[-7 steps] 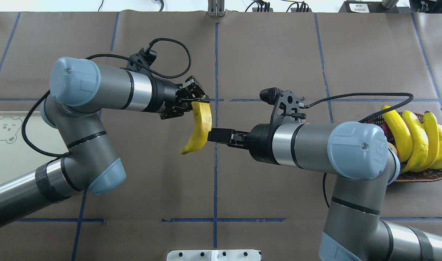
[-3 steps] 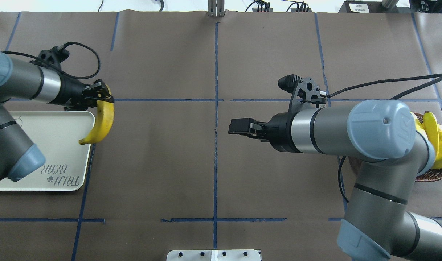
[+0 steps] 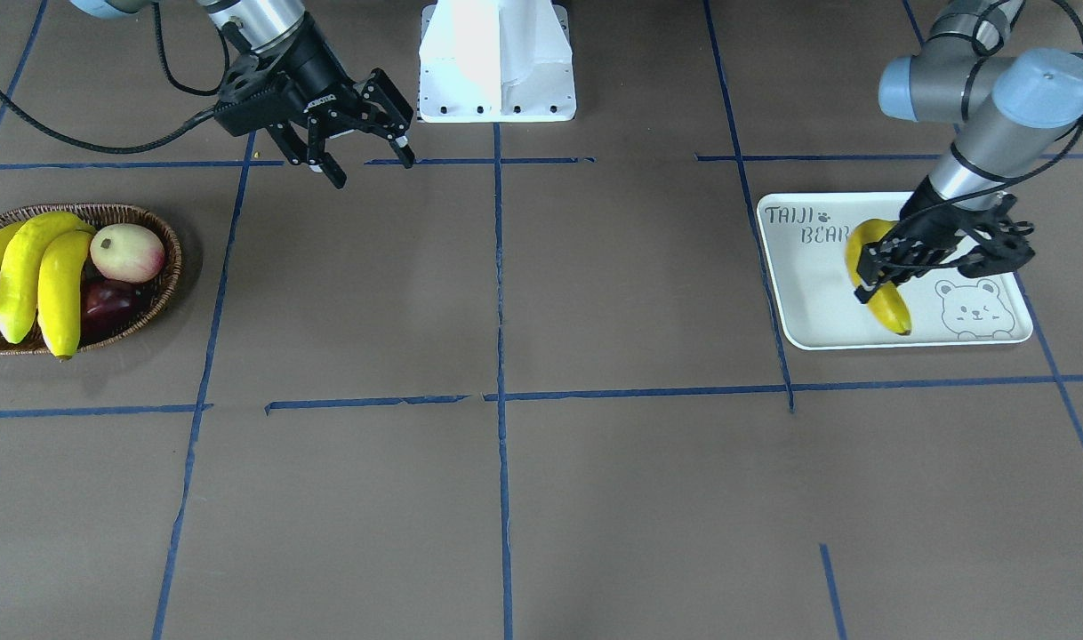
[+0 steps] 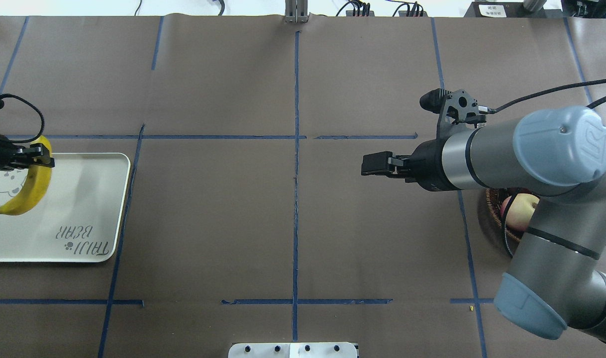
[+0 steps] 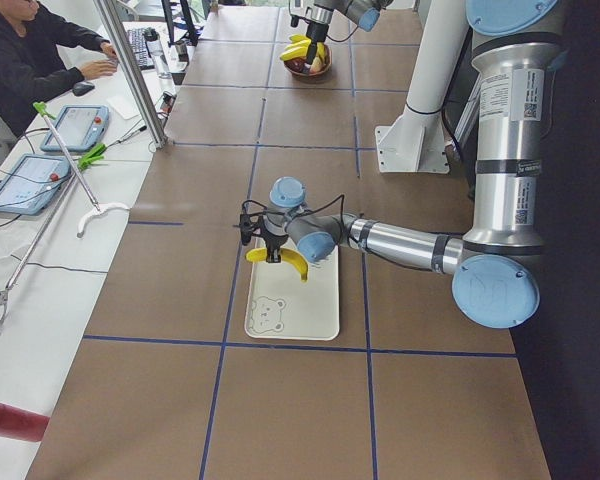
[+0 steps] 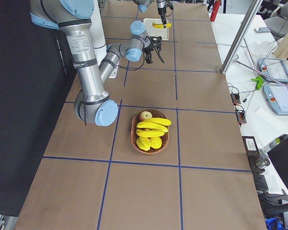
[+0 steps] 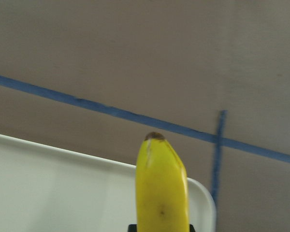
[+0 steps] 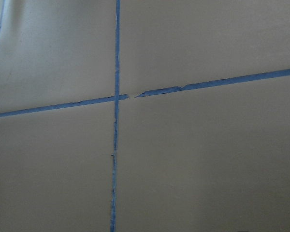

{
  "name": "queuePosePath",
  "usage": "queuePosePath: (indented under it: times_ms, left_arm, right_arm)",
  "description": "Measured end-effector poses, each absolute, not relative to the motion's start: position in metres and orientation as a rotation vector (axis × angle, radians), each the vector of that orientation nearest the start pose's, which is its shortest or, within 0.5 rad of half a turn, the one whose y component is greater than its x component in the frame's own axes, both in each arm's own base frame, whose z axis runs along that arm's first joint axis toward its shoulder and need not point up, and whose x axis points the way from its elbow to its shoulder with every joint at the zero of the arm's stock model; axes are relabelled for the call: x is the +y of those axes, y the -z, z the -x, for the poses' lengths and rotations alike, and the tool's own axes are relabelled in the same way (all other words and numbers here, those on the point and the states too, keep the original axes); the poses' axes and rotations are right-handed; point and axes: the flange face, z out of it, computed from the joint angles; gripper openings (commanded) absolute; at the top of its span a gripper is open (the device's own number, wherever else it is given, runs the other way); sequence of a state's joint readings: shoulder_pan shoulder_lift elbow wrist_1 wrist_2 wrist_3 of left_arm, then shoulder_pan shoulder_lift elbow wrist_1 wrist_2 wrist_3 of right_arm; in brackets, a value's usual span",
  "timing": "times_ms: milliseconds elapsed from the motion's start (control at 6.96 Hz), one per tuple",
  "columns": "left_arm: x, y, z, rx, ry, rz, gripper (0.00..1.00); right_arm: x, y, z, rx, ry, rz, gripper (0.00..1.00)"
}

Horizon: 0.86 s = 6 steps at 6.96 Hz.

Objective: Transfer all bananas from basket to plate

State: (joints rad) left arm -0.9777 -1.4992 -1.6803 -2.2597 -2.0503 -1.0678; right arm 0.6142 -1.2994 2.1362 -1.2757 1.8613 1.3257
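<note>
Right of frame, the left gripper pinches a banana over the plate, perhaps touching it. The right gripper, upper left, is spread; the basket is cropped at left.

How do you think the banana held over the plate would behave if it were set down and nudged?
Probably stiff: held near its middle by the left gripper, the banana juts out without sagging. Its curve suggests it would rock or pivot rather than roll far, and the raised rim of the plate should stop it. Its smooth skin may slide easily.
</note>
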Motion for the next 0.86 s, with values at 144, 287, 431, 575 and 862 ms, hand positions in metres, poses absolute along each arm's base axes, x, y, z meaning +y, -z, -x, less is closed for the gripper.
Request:
queuePosePath:
  times_ms: [144, 287, 431, 575, 862]
  left_arm:
    - [-0.453, -0.596, -0.192, 0.802, 0.263, -0.131, 0.31]
    - [-0.450, -0.614, -0.188, 0.782, 0.261, -0.118, 0.99]
    - [-0.448, -0.628, -0.186, 0.780, 0.258, -0.120, 0.99]
    - [-0.447, -0.636, -0.185, 0.800, 0.249, -0.140, 0.99]
    - [-0.447, -0.628, -0.187, 0.857, 0.228, -0.171, 0.99]
  right_arm:
    - [-0.382, -0.241, 0.344, -1.110, -0.159, -0.233, 1.00]
    - [-0.386, -0.251, 0.337, -1.091, -0.152, -0.237, 1.00]
    - [-0.388, -0.261, 0.330, -1.072, -0.141, -0.242, 1.00]
    - [-0.391, -0.269, 0.324, -1.057, -0.133, -0.244, 1.00]
    - [-0.400, -0.294, 0.296, -1.020, -0.109, -0.228, 1.00]
